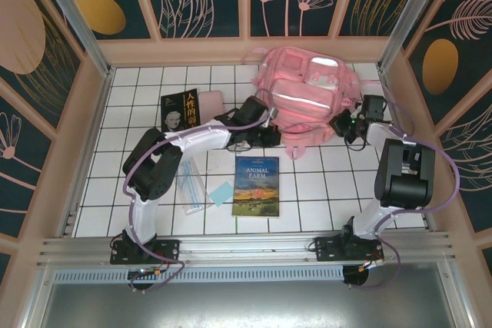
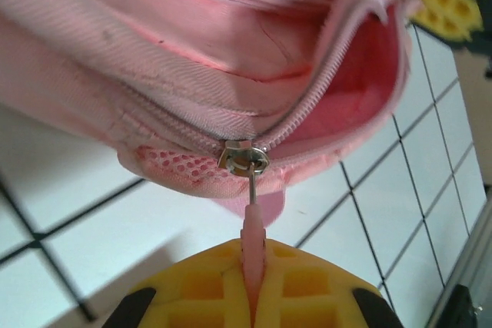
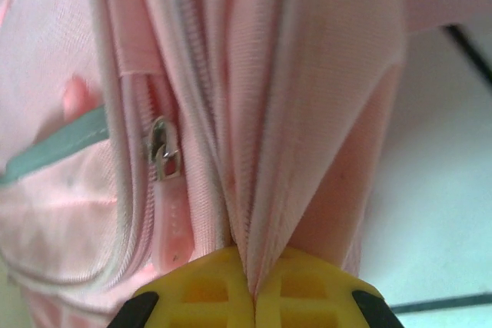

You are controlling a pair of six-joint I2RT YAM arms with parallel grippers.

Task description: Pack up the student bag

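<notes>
tabletop (image 1: 323, 190): white tiles.
student bag (image 1: 307, 94): far centre, zip partly open, nothing visibly packed.
Animal Farm book (image 1: 256, 184), dark book (image 1: 179, 110): loose, apparently yet to pack.
right tool (image 3: 250, 259): closed on bag fabric.
left tool (image 2: 252, 255): closed on zip pull (image 2: 252, 224).

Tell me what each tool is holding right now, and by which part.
Left tool is shut on the pink zipper pull tab of the student bag. Right tool pinches a fold of the bag's fabric.
</notes>
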